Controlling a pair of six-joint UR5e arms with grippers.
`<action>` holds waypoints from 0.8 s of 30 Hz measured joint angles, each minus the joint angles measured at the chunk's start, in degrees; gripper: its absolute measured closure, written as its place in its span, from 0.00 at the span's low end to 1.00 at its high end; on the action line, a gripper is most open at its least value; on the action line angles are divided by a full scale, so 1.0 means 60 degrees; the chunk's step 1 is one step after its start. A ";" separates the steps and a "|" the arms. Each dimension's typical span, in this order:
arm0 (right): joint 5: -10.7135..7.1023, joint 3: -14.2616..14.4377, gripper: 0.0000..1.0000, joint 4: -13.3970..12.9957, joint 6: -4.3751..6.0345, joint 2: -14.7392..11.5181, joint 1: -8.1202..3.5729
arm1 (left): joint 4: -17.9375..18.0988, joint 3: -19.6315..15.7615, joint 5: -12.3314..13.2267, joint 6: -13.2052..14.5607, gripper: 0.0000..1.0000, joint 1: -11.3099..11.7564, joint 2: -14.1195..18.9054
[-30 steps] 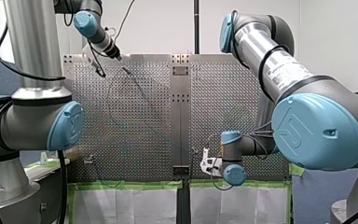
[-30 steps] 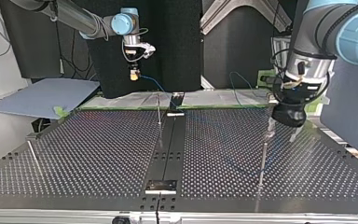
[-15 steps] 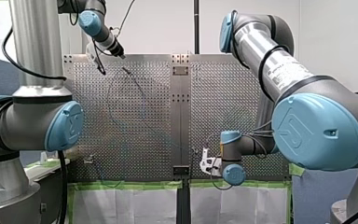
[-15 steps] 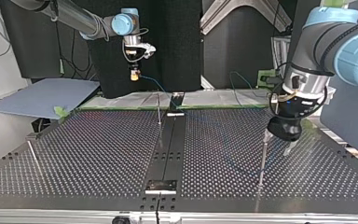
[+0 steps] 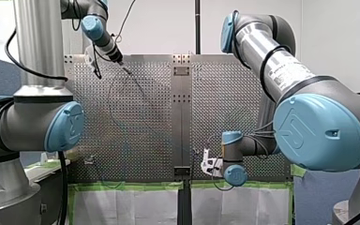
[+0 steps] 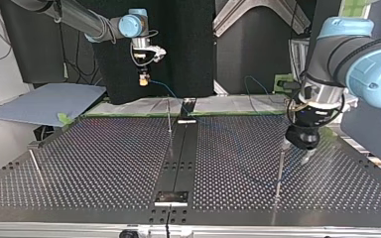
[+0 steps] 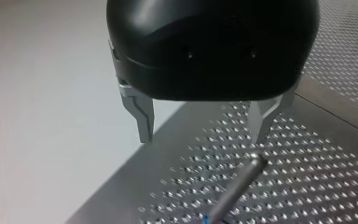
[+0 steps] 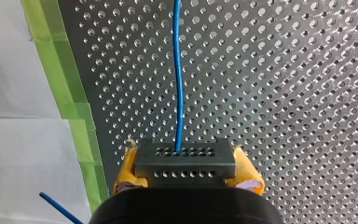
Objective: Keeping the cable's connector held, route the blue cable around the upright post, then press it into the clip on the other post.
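1. My right gripper (image 8: pixel 186 173) pinches the connector (image 8: pixel 185 161), anchoring it; the blue cable (image 8: pixel 179 74) runs straight ahead.
2. My left gripper (image 7: pixel 203 134) is spread and empty, a metal post (image 7: pixel 240 183) just beyond one finger (image 7: pixel 263 122). Poised for routing, I'd judge.

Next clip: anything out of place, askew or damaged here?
Nothing stands out. The connector sits squarely between my right pincer's yellow pads, and the blue cable runs straight ahead from it. My left pincer hangs open over the upright post, whose tip is nearer one finger.
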 joint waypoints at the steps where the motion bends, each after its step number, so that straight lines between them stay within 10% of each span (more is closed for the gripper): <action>1: 0.0000 0.0000 1.00 0.0000 0.0002 0.0001 0.0000 | -0.0021 0.0000 -0.0001 0.0079 0.01 0.0000 -0.0012; 24: -0.0097 -0.0001 1.00 -0.0035 0.0034 0.0006 0.0013 | -0.1236 0.0694 -0.0216 0.2074 0.01 -0.0048 -0.0033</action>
